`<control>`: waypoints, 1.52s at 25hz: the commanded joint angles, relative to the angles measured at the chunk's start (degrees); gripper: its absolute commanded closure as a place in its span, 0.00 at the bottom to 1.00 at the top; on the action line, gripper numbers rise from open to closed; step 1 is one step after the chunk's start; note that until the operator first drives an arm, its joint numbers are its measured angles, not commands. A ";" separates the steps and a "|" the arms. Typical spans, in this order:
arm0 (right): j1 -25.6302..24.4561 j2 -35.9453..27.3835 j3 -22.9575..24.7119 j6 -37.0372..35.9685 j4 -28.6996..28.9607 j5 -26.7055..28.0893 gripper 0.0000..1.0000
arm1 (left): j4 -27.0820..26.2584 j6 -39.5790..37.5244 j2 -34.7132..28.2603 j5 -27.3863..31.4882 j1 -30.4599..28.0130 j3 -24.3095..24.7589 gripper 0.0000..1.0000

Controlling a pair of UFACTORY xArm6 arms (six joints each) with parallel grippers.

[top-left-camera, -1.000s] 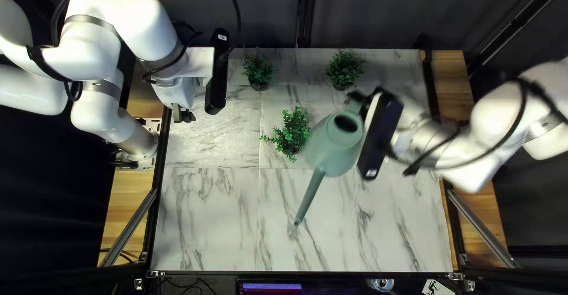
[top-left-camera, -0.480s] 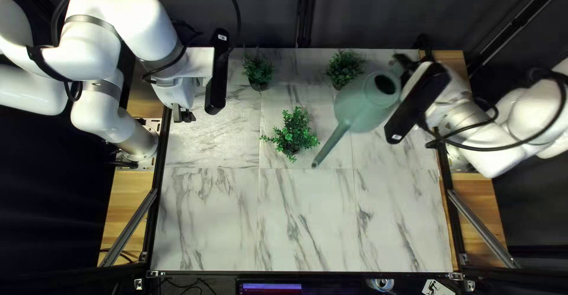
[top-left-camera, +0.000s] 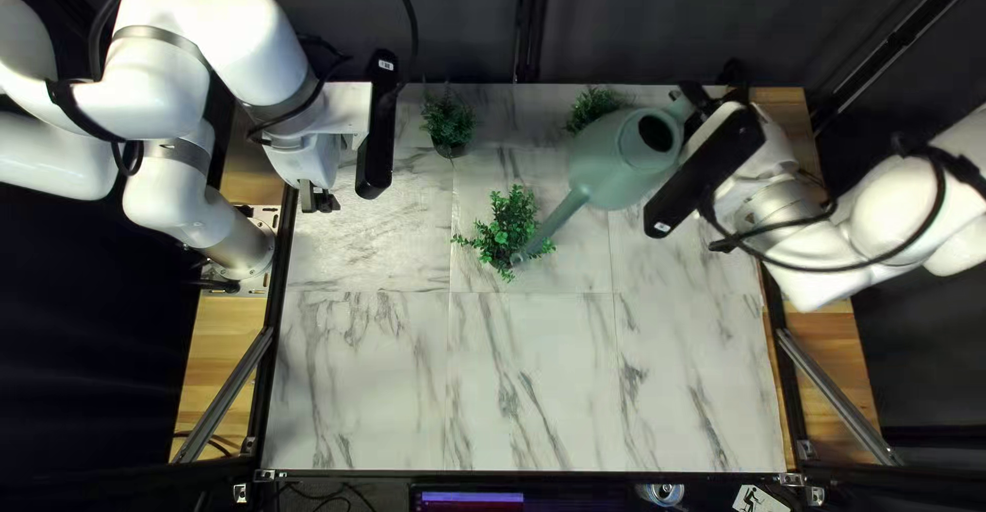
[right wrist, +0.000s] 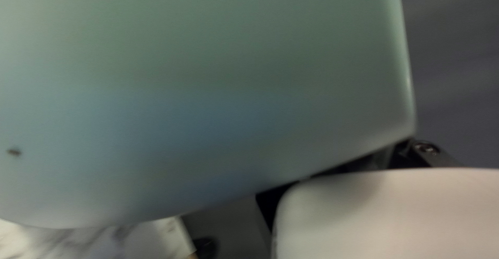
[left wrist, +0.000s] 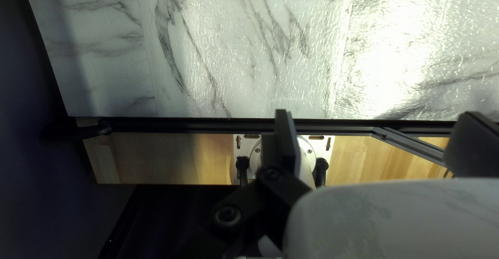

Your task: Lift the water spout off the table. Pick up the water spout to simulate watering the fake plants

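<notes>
"So why pinch the watering can [top-left-camera: 608,168] aloft with our right gripper [top-left-camera: 688,98]?"

"Likely to aim its spout [top-left-camera: 556,219] over the front plant [top-left-camera: 507,222]; our left gripper [top-left-camera: 317,202], fingers spread, isn't needed."

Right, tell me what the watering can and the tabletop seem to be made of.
The watering can looks like smooth green plastic, judging by its even colour and soft sheen, though painted metal is possible. The tabletop is marble-look, with grey veins, but its fine wrinkles under the glare suggest glossy vinyl sheeting rather than stone.
</notes>
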 commanded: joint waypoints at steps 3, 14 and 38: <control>2.17 -8.31 9.99 -19.62 -9.65 4.43 1.00 | 0.00 0.00 0.00 0.00 0.00 0.00 0.00; 10.73 -7.62 12.61 -23.58 -5.67 14.98 1.00 | 0.00 0.00 0.00 0.00 0.00 0.00 0.00; -12.54 5.54 -0.83 -33.38 -26.21 -3.28 1.00 | 0.00 0.00 0.00 0.00 0.00 0.00 0.00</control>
